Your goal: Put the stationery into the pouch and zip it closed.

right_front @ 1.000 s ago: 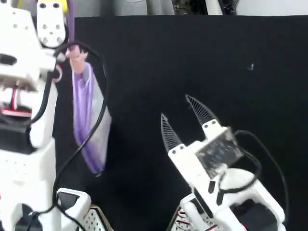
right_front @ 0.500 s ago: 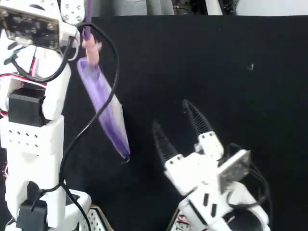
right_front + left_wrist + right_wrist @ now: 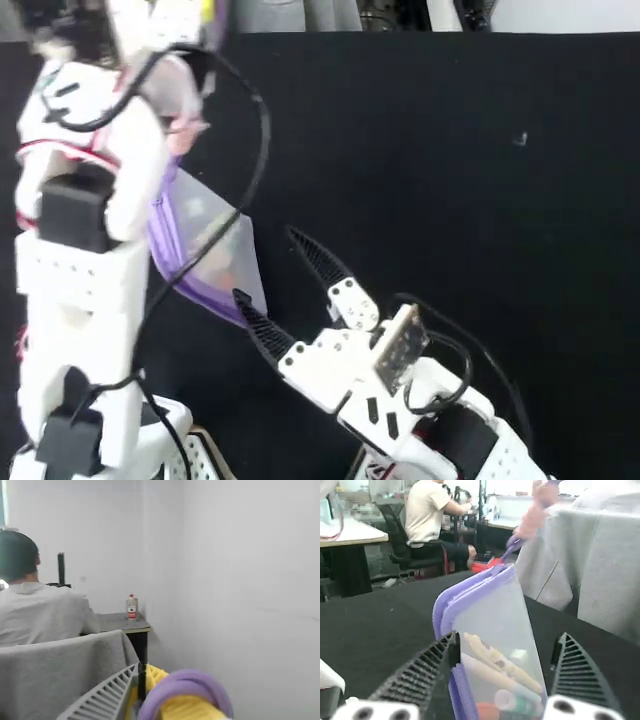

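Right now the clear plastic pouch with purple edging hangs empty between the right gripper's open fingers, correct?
Not empty. The clear plastic pouch with purple edging holds pens and other stationery, as the right wrist view shows. It does hang between the open fingers of the right gripper.

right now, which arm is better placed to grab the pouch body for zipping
Right. The right gripper is open with the pouch between its jaws, stationery already inside. The left gripper is shut on the pouch's top end, holding it hanging, so it is not free.
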You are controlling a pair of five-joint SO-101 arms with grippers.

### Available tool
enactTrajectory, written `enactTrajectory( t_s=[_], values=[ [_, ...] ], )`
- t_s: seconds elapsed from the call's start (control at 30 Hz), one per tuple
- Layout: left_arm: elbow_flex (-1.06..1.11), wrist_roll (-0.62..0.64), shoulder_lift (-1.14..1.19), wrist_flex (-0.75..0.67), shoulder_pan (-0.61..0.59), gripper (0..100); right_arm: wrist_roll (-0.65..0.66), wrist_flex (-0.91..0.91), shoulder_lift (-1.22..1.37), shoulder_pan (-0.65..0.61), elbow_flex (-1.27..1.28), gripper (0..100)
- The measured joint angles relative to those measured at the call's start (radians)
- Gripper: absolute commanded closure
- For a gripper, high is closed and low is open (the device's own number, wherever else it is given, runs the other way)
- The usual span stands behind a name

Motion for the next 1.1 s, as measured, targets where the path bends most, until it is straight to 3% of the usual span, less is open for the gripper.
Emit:
enactTrajectory(
  t_s=[0.23, 0.53, 0.77, 0.93, 1.1],
  values=[
    [0.0, 0.023, 0.11, -0.071, 0.161, 97, 0.0, -0.002, 0.005, -0.003, 0.017, 70.1],
    [0.002, 0.026, 0.192, -0.252, 0.264, 97, 0.0, -0.002, 0.015, -0.057, 0.071, 70.1],
    [0.002, 0.026, 0.195, -0.264, 0.336, 97, 0.0, -0.167, 0.009, -0.034, 0.198, 70.8],
    [0.002, 0.026, 0.195, -0.264, 0.334, 97, 0.0, -0.396, 0.018, 0.041, 0.322, 84.5],
    [0.002, 0.031, 0.195, -0.256, 0.336, 97, 0.0, -0.506, 0.02, 0.121, 0.345, 98.3]
  ],
)
